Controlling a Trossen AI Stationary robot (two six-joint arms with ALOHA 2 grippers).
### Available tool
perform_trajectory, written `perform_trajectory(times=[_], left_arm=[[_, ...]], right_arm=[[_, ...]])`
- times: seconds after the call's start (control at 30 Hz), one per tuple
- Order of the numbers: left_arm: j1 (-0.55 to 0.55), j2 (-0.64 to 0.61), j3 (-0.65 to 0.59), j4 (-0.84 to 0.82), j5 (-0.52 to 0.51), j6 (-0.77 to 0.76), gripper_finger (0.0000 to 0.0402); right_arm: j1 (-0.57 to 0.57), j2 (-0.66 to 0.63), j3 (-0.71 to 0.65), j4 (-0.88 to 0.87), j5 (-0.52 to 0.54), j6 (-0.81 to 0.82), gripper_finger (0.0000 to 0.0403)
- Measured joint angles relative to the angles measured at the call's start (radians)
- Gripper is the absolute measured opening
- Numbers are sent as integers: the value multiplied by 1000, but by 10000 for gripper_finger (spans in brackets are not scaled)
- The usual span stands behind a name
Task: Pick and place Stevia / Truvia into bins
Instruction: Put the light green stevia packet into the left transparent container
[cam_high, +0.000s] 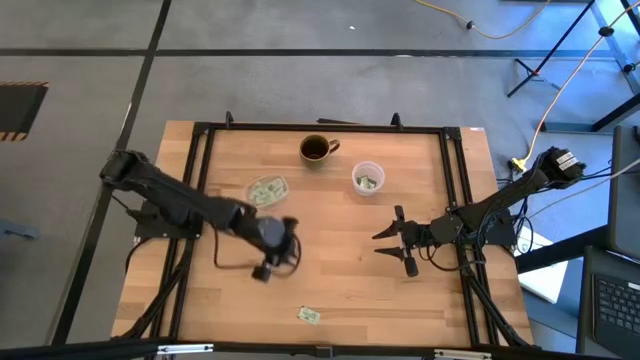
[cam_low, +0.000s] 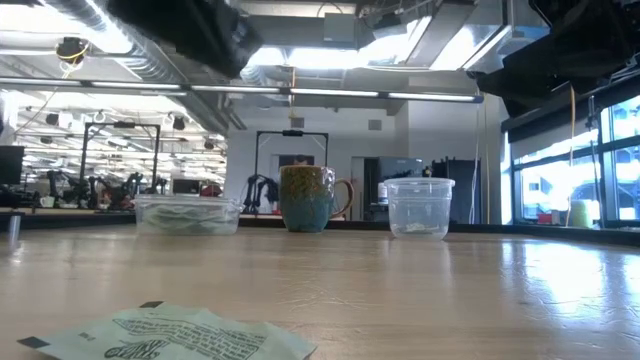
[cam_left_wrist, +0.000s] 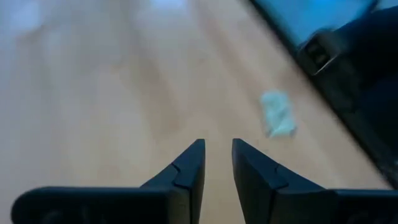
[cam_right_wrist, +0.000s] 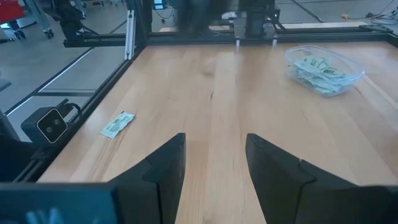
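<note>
A: Wooden table (cam_high: 340, 270) dead centre, pale planks, ringed by a black metal frame (cam_high: 200, 135). Grey floor (cam_high: 300, 80) all round it, dark seam lines (cam_high: 150, 60) crossing.

B: And a yellow cable (cam_high: 490, 32) snaking over that floor up top, tripod legs (cam_high: 535, 72) beside it. Blue daylight spilling in on the right.

A: At table level, an open workshop hall behind: silver ducts (cam_low: 110, 45) overhead, bright ceiling lights (cam_low: 320, 55), benches (cam_low: 70, 195) far off on the left.

B: Windows (cam_low: 560, 170) on the right, glare on the wood. A dark door frame (cam_low: 290, 155) straight back.
</note>
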Motion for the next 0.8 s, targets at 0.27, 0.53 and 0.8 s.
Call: perform_trajectory(times=[0.27,0.53,0.8], left_arm=[[-144,224,0,311,0,18,75],[-205,372,0,484,0,-25,76],[-221,473,0,585,-1,-57,73]], right_arm=[[0,0,0,0,0,0,171],[0,0,0,0,0,3,171],[0,0,0,1,0,3,171]])
